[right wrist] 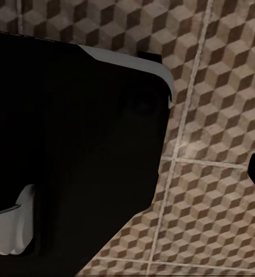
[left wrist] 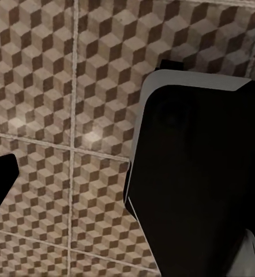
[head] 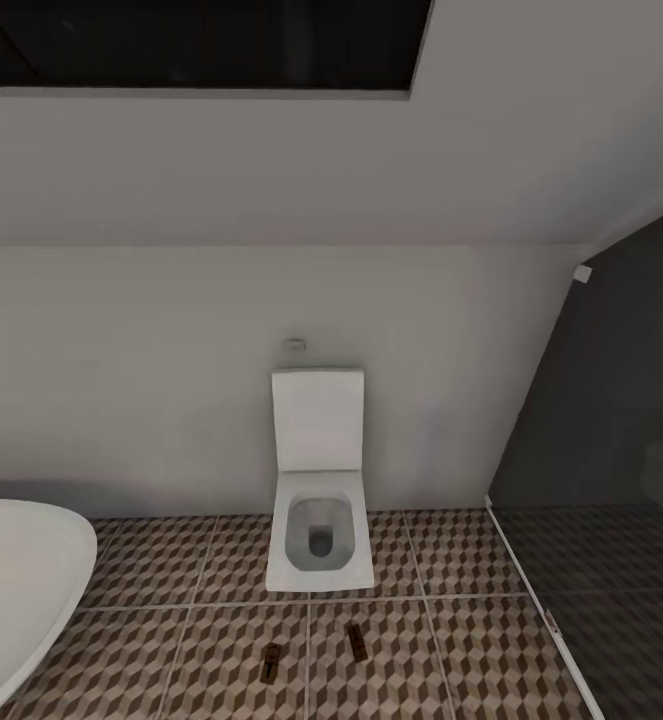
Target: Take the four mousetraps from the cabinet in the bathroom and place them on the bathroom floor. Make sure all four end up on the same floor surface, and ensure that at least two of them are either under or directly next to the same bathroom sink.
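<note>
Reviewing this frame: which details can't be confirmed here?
- Two small brown wooden mousetraps on the cube-patterned tile floor, head view: too small to read details.
- Oval white bathtub: cut off by the frame edge.
- Both wrist views: dark robot body blocks much; hand state unclear.

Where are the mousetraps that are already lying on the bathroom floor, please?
In the head view, two mousetraps lie on the patterned bathroom floor just in front of the toilet, with the bathtub off to the left.

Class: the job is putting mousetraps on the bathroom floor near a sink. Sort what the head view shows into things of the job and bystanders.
Job:
two mousetraps
tiled floor

Bystanders:
toilet
bathtub
dark glass panel
</note>
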You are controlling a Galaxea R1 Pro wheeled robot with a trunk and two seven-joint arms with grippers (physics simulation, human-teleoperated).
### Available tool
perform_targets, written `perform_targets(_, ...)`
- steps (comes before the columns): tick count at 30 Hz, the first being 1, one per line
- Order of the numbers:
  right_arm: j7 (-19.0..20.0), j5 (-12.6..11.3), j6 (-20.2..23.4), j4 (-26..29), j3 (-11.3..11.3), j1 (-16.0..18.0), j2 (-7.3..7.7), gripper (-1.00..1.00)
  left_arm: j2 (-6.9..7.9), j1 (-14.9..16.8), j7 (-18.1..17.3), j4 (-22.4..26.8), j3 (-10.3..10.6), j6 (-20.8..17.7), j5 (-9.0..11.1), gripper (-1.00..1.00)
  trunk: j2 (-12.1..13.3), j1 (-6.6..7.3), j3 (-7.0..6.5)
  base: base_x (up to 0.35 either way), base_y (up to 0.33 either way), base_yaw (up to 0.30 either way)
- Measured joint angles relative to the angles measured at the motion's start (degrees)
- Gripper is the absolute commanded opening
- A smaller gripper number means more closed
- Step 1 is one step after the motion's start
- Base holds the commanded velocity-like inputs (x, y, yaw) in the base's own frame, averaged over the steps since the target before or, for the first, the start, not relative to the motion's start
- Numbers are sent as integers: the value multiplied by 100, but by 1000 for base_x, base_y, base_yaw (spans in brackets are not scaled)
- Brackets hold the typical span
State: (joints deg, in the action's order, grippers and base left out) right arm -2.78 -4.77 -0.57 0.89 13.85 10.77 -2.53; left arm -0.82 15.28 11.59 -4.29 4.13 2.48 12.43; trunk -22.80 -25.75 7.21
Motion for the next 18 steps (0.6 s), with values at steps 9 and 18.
perform_targets(9,-2,-65,149,3,-9,-23,-26,100,33,1,2,-14,0,-128,7,100,0,0,0,0,0,0)
perform_targets(18,-9,-435,167,10,-11,-25,90,100,34,-164,-19,-29,1,-417,5,100,0,0,0,0,0,0)
